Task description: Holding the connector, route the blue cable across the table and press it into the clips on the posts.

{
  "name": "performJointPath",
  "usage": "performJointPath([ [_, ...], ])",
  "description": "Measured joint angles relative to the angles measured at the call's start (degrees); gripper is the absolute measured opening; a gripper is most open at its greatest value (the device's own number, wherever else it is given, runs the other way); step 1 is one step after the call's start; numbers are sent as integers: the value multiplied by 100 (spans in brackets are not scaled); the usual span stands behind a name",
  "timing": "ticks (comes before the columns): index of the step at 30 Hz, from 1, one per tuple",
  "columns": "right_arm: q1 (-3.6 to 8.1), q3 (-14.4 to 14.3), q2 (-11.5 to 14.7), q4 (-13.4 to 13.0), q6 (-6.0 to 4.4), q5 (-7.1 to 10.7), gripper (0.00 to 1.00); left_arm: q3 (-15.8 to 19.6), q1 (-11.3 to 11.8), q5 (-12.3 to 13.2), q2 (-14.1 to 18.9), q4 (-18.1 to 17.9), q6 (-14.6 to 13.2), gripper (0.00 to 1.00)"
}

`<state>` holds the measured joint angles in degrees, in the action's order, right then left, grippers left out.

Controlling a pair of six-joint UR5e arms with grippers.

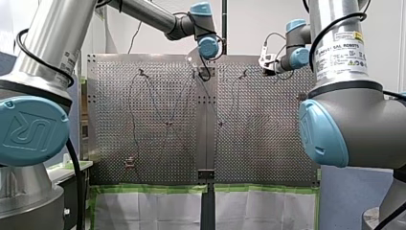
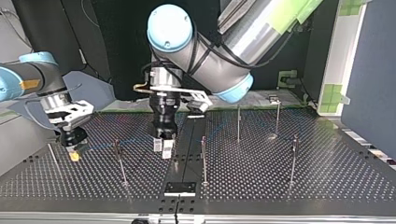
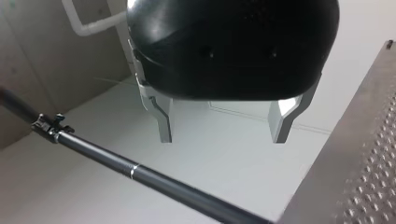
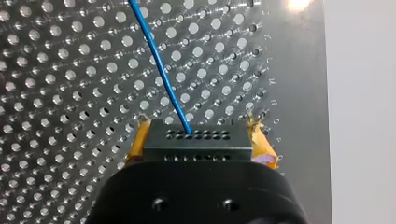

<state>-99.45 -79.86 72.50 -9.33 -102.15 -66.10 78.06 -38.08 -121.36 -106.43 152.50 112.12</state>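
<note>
In the right wrist view my right gripper (image 4: 198,128) is shut with its yellow pads (image 4: 139,137) on a black connector (image 4: 198,141). The blue cable (image 4: 161,65) leaves the connector and runs away over the perforated table. In the top view the right gripper (image 2: 73,151) hangs low over the table at that view's left. My left gripper (image 2: 162,146) hangs near the table's middle. Its metal fingers (image 3: 164,122) stand open with nothing between them. A thin black post (image 3: 140,173) with a small clip (image 3: 50,127) passes under them.
Several thin upright posts stand on the perforated table (image 2: 289,191), among them one (image 2: 121,163) between the grippers and others (image 2: 203,158) (image 2: 293,158) toward the top view's right. A black plate (image 2: 180,188) lies at the table's near edge there.
</note>
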Motion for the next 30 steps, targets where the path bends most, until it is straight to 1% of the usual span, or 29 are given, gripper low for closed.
performJointPath([
  [3, -6, -3, -2, 0, 0, 0, 0, 166, 165, 165, -78, -165, -66, 100],
  [7, -13, -4, -2, 1, 0, 0, 0, 379, 379, 367, -264, -380, -33, 100],
  [10, -16, -7, -2, 0, 0, 0, 0, 545, 544, 371, -425, -545, -22, 100],
  [15, -14, -6, -2, -5, 0, -3, 0, 818, 800, 262, -701, -817, -8, 100],
  [16, -13, -6, -4, -6, 0, -5, 0, 858, 813, 247, -738, -857, -7, 100],
  [19, -12, -7, -9, -8, 0, -7, 0, 817, 760, 264, -696, -813, -6, 100],
  [30, 27, -4, -14, -16, 8, -9, 0, 817, 764, 267, -696, -812, -7, 100],
])
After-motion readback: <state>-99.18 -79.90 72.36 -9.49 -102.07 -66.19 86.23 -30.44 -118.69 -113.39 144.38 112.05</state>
